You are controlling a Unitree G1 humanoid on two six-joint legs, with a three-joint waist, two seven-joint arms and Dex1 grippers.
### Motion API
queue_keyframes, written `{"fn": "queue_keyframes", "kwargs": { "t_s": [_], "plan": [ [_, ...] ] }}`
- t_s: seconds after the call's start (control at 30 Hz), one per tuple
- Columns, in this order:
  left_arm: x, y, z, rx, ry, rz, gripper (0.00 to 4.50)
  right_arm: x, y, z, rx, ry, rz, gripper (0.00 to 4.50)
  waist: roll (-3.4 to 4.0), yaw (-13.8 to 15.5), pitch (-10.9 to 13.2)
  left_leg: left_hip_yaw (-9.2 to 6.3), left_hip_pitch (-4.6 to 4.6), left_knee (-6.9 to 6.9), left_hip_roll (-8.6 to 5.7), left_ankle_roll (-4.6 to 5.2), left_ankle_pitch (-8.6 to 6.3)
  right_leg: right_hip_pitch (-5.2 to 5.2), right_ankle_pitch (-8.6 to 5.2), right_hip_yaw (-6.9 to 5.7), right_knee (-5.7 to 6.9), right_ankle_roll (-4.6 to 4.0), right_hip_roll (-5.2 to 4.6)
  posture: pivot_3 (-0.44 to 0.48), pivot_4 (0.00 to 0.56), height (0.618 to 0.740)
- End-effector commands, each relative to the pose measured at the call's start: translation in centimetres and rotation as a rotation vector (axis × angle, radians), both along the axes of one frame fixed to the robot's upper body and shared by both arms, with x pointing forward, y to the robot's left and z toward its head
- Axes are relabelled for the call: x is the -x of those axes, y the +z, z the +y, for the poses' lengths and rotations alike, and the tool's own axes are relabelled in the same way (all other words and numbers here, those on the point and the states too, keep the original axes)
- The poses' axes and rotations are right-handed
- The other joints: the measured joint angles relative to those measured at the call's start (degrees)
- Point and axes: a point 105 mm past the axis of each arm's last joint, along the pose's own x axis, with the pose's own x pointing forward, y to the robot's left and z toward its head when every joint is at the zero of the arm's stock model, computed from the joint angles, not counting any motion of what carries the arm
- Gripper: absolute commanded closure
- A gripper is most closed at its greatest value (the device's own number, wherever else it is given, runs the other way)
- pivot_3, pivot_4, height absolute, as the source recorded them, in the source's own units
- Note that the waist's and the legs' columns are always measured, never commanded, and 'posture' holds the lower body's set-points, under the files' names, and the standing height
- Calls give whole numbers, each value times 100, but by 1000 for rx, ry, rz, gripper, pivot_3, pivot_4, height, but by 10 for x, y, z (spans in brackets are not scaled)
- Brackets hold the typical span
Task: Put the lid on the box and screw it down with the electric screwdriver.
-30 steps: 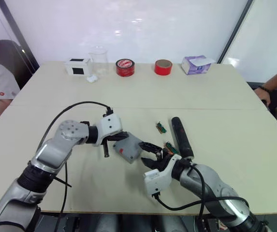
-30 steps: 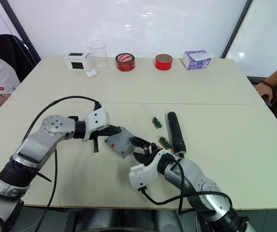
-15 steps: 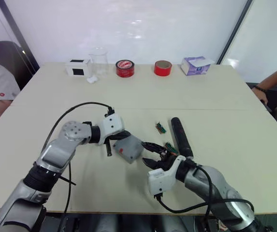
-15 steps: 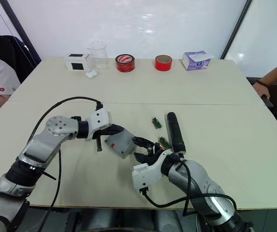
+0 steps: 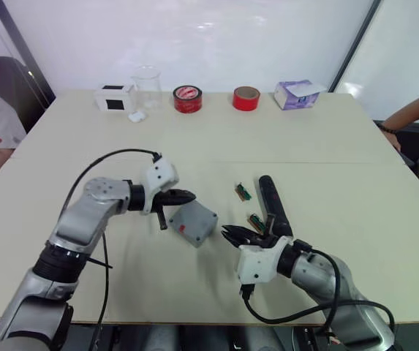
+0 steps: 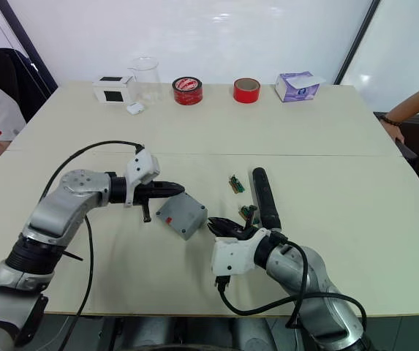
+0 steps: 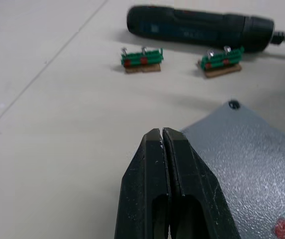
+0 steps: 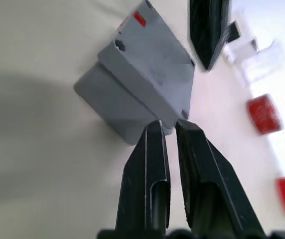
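1. Setting: beige table point(image 5: 216, 139) against a white wall. Along the far edge stand a white box point(image 5: 114, 97), a clear beaker point(image 5: 145, 84), two red tape rolls point(image 5: 187, 99) and a tissue box point(image 5: 297, 95).

2. Lid point(image 5: 194, 219): sits on the box point(image 8: 113, 104) near the table's middle, red mark up. In the right wrist view the two edges do not line up, so the lid looks skewed or slightly offset; I judge it placed but not squared.

3. Screws: a corner hole point(image 7: 234, 104) of the lid looks empty. No screw appears driven.

4. Screwdriver point(image 5: 273, 206): lies flat on the table just right of the box, untouched. Two small green parts point(image 7: 142, 59) lie beside it.

5. Left gripper point(image 5: 182, 197): fingers pressed together, holding nothing, tip at the lid's left edge.

6. Right gripper point(image 5: 232, 235): fingers nearly together with a thin gap, empty, just right of the box and near the screwdriver's near end.

7. Status: lid on, roughly. Left to do: align the lid, pick up the screwdriver, drive all screws.
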Motion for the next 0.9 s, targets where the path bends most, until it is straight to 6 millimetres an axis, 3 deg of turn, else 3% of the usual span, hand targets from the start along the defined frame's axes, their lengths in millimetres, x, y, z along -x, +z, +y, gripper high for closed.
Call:
{"fn": "queue_keyframes", "kwargs": {
  "t_s": [0.03,0.17,0.27,0.47,0.7,0.9],
  "plan": [
    [2,28,0,57,-16,-30,4500,6,9,4,-137,10,150,4114,2,0,10,0,0,0,0,0,0,0,0,0,0,0,0,0,150,740],
    [0,42,13,84,10,5,4500,10,12,8,-294,-7,380,4114,1,-4,36,-5,-3,0,3,0,0,-2,0,-2,0,0,2,0,150,740],
    [-1,44,21,72,31,17,4500,8,15,9,-341,-25,453,4114,4,-13,41,-7,-5,0,7,0,0,-6,1,-3,1,0,3,0,150,740],
    [4,21,52,-24,70,111,4500,1,22,14,-405,-44,515,4315,7,-14,46,-4,-11,-3,6,0,0,-14,1,-3,1,0,2,0,150,740],
    [18,-2,54,-80,21,184,4500,1,11,14,-370,-75,580,4315,9,8,49,-4,-74,7,5,-1,1,-73,3,-4,2,0,-5,0,150,740],
    [22,-9,44,-80,-8,187,4500,0,10,16,-373,-86,600,4315,9,0,49,-5,-90,8,-3,-1,0,-86,3,-4,1,0,-3,0,150,740]
  ]
}}
